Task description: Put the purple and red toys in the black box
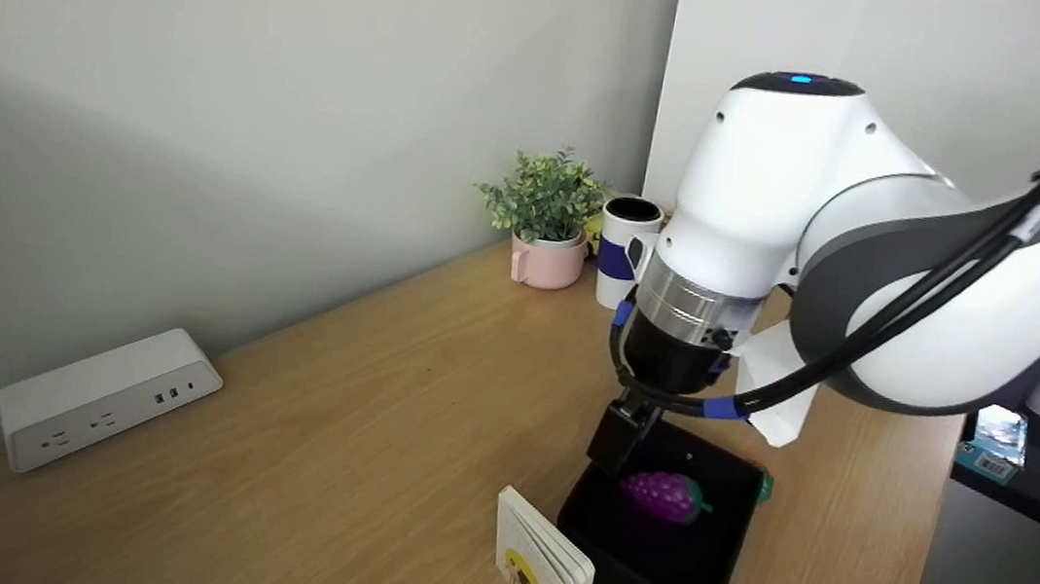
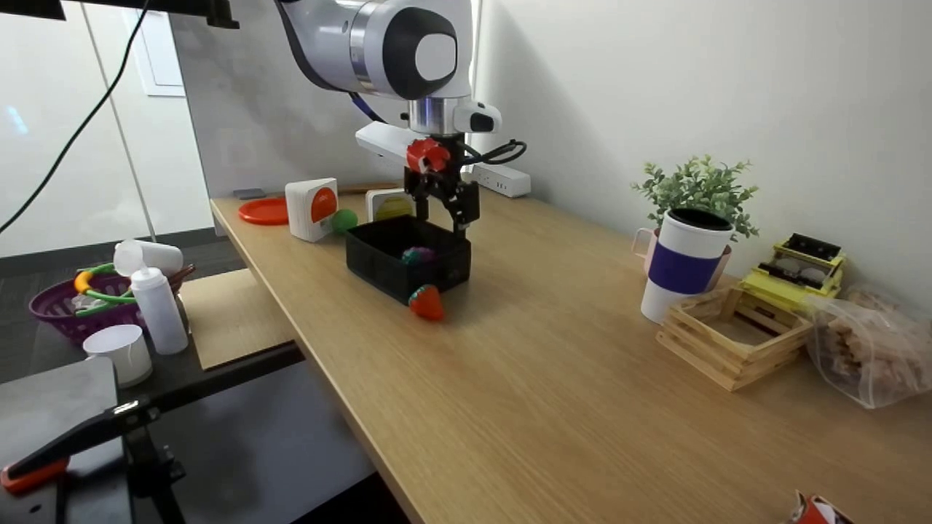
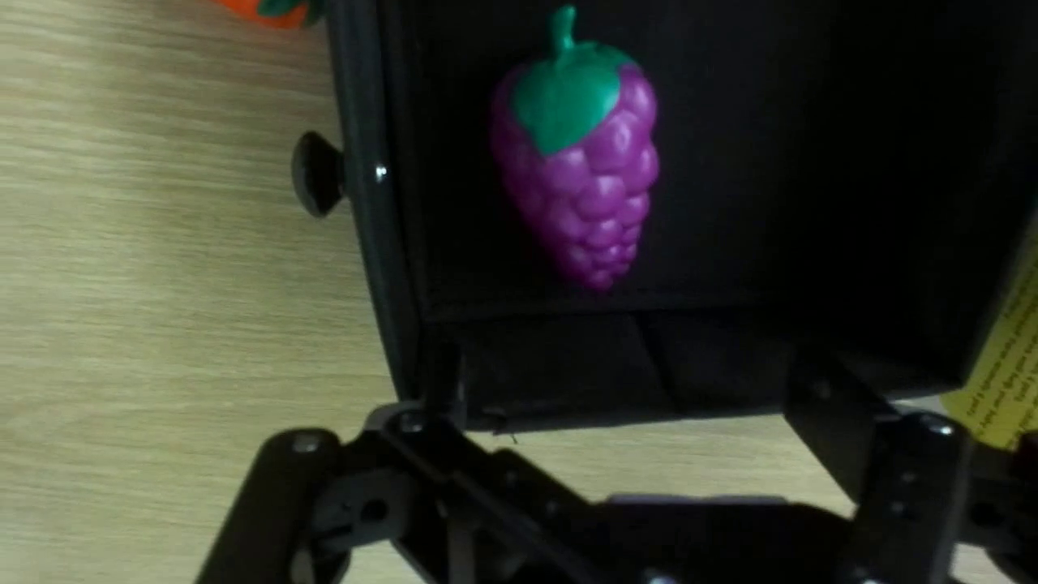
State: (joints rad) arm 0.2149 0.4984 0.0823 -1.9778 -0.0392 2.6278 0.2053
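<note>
The purple grape toy (image 1: 661, 496) with a green top lies inside the black box (image 1: 645, 566). It also shows in an exterior view (image 2: 418, 255) and in the wrist view (image 3: 580, 174). The red strawberry toy (image 2: 427, 303) lies on the table against the outside of the box (image 2: 375, 263). Only its leafy end shows at the top left of the wrist view (image 3: 280, 11), and it is mostly hidden behind the box in an exterior view (image 1: 765, 485). My gripper (image 2: 442, 216) is open and empty, its fingers wide apart over one end of the box.
A board book (image 1: 539, 569) stands beside the box. A white block book (image 2: 311, 211), a green ball (image 2: 344, 220) and a red plate (image 2: 263, 211) are near it. A purple-banded mug (image 2: 684, 262), potted plant (image 1: 546, 192), wooden crate (image 2: 735, 338) and power strip (image 1: 108, 397) stand along the wall.
</note>
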